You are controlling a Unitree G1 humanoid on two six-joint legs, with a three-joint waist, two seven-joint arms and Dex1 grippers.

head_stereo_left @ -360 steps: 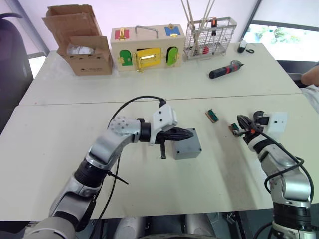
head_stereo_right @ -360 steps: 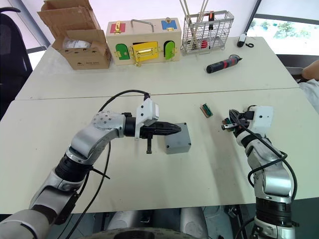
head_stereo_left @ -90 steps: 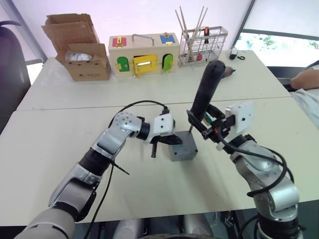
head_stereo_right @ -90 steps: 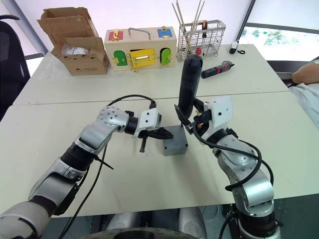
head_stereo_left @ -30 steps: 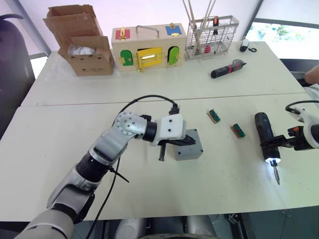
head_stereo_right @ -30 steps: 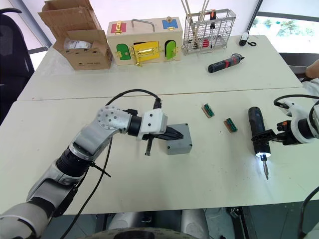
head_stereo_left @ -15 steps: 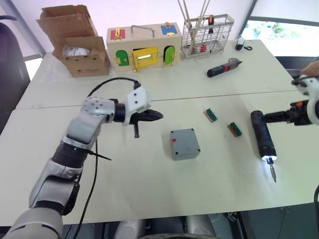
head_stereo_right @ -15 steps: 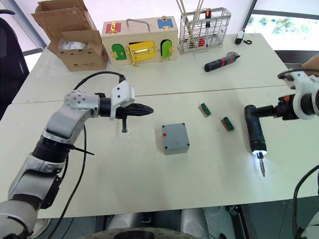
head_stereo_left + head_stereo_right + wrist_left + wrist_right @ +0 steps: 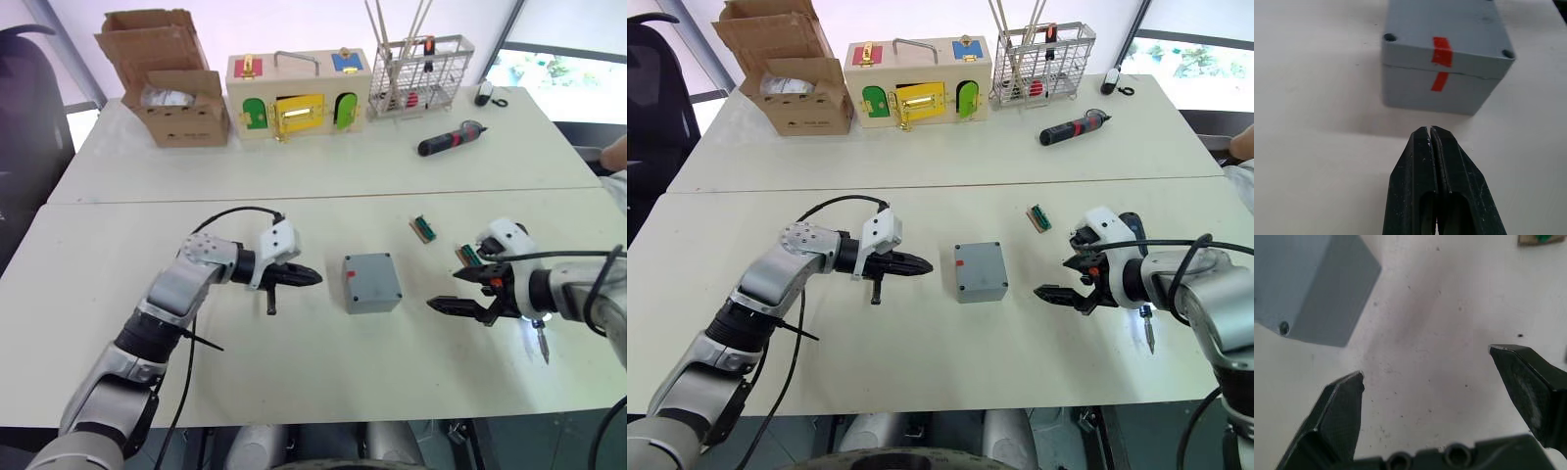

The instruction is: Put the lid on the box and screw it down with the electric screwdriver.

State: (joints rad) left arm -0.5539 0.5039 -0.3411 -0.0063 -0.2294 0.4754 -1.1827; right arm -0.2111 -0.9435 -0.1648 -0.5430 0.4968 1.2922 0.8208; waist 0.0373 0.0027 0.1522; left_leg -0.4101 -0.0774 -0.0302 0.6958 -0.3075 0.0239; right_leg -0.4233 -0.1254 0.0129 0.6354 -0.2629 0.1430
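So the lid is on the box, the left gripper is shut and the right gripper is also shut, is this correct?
Not quite: the right gripper is open, as the right wrist view shows, its fingers spread wide apart. The lid does sit on the box, and the left gripper is shut.

Bare surface [image 9: 294, 362] on both sides of the box [image 9: 372, 282], left hand [image 9: 312, 277] near one side, right hand [image 9: 453, 292] near the other, two small green connectors [image 9: 422, 228] behind
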